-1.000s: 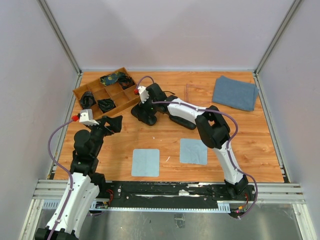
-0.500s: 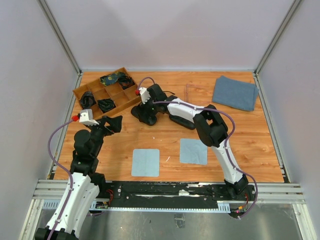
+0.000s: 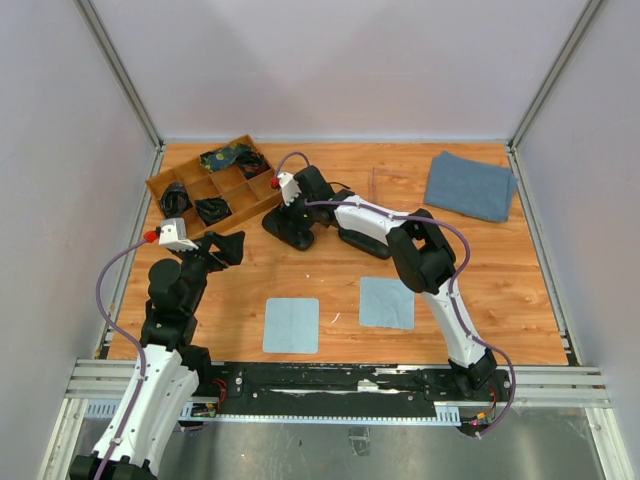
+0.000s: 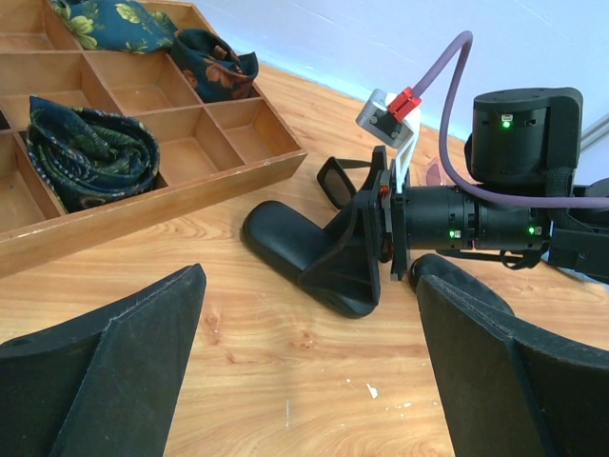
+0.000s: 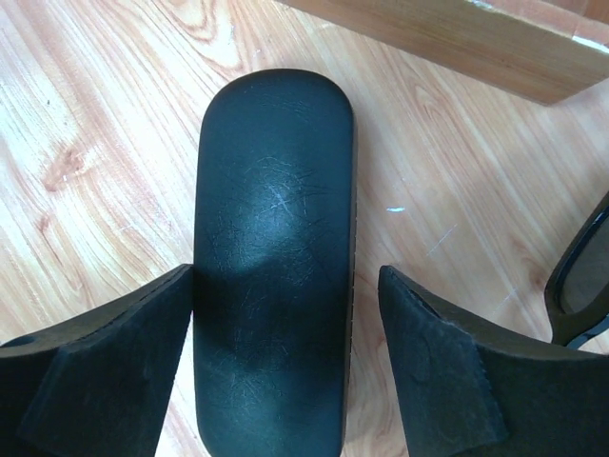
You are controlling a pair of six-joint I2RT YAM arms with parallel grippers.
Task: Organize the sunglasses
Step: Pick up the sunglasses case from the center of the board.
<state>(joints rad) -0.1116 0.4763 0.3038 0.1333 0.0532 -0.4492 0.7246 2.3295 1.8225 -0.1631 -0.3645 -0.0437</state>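
Looked down from high above the near edge, top external, over the whole table point(image 3: 500, 270). Faced low across the wood from the left wrist, near the divided tray point(image 4: 143, 214) and black oval case point(image 4: 276, 238). Peered straight down, very close, at that same case from the right wrist.

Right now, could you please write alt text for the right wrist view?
The right gripper's fingers straddle a black oval hard case on the wooden table. A wooden tray's edge crosses top right; a dark sunglasses lens shows below it.
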